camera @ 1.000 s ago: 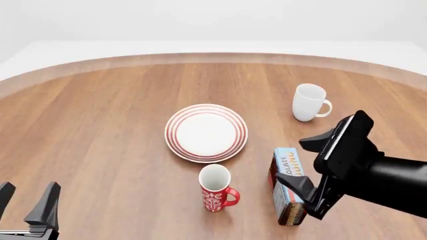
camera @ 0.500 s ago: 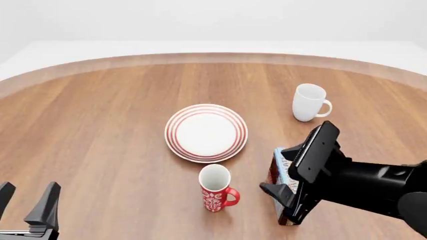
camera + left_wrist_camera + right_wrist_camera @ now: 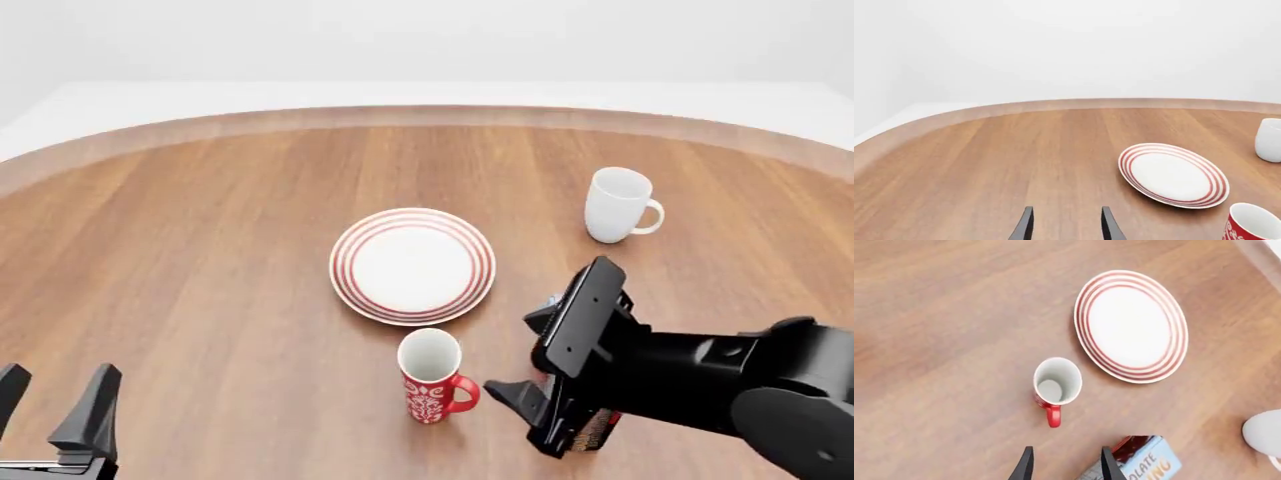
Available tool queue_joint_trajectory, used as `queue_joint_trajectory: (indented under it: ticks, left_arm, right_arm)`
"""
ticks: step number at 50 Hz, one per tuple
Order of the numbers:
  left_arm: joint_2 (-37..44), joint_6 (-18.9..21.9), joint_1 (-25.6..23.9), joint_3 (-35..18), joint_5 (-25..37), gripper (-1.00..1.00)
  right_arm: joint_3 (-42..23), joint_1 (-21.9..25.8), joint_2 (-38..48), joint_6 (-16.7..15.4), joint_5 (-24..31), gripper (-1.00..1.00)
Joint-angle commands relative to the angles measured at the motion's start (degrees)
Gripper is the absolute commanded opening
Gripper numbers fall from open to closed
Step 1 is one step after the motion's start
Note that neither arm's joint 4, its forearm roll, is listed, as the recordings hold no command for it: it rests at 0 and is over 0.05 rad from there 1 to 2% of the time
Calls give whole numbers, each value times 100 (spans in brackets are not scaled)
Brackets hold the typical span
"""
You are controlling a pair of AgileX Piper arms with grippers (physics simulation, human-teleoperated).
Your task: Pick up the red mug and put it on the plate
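The red mug (image 3: 431, 378) stands upright on the table just in front of the plate (image 3: 412, 265), its handle to the right. The plate is bare. My right gripper (image 3: 523, 354) is open and empty, hovering just right of the mug above the table. The right wrist view looks down on the mug (image 3: 1056, 385) and the plate (image 3: 1131, 325), with the right gripper (image 3: 1066, 466) a short way from the mug's handle. My left gripper (image 3: 54, 400) is open and empty at the front left, far from the mug. The left wrist view shows the left gripper (image 3: 1066, 226), the plate (image 3: 1173, 175) and the mug (image 3: 1253, 227).
A plain white mug (image 3: 618, 205) stands at the back right. A chocolate pudding box (image 3: 594, 425) lies under my right arm, right of the red mug; it also shows in the right wrist view (image 3: 1141, 462). The table's rounded edge (image 3: 427, 115) runs along the back.
My right arm has moved left over the pudding box, bringing its open gripper close to the red mug. The left arm, mugs and plate have not moved.
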Motion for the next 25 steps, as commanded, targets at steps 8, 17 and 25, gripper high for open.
queue_joint_trajectory:
  ticks: [8, 17, 25]
  left_arm:
    - [0, 0, 0, 0, 0, 100]
    - [0, 0, 0, 0, 0, 100]
    - [0, 0, 0, 0, 0, 100]
  right_arm:
    - [50, 137, 467, 157, -415, 100]
    - [130, 201, 663, 214, -617, 100]
    - [162, 223, 806, 259, -781, 100]
